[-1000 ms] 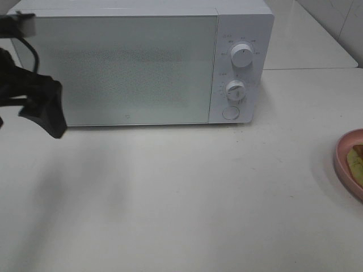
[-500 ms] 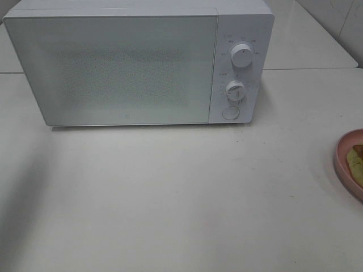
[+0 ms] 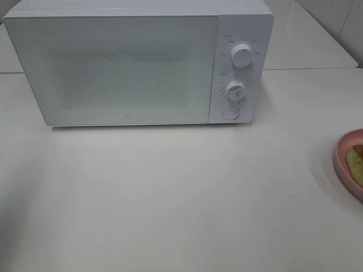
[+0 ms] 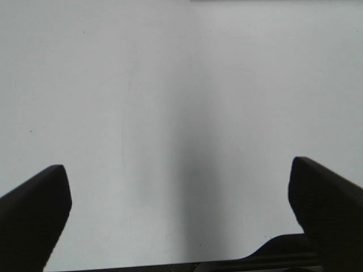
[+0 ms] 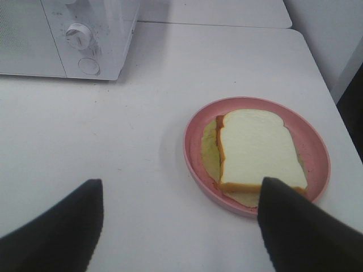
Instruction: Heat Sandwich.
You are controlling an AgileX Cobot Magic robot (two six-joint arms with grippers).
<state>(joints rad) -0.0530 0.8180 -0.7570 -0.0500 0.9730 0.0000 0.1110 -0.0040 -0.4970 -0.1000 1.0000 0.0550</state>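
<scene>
The sandwich point(image 5: 255, 147), pale bread over a yellowish-green layer, lies on a round pink plate point(image 5: 193, 158). In the high view only a sliver of the sandwich point(image 3: 356, 158) and the plate point(image 3: 340, 158) shows at the right edge. The white microwave point(image 3: 136, 62) stands at the back with its door closed. My right gripper point(image 5: 181, 187) hovers open just short of the plate, one finger overlapping the sandwich's near corner in that view. My left gripper point(image 4: 177, 167) is open over bare tabletop, holding nothing. Neither gripper appears in the high view.
The microwave's two knobs point(image 3: 242, 56) and round button point(image 3: 229, 113) sit on its right panel. A white tabletop point(image 3: 170, 198) spreads in front of it. A seam to a second table surface point(image 3: 317, 69) runs behind on the right.
A second ago my left arm was in the high view at the left edge, in front of the microwave's corner. It has since withdrawn out of that view.
</scene>
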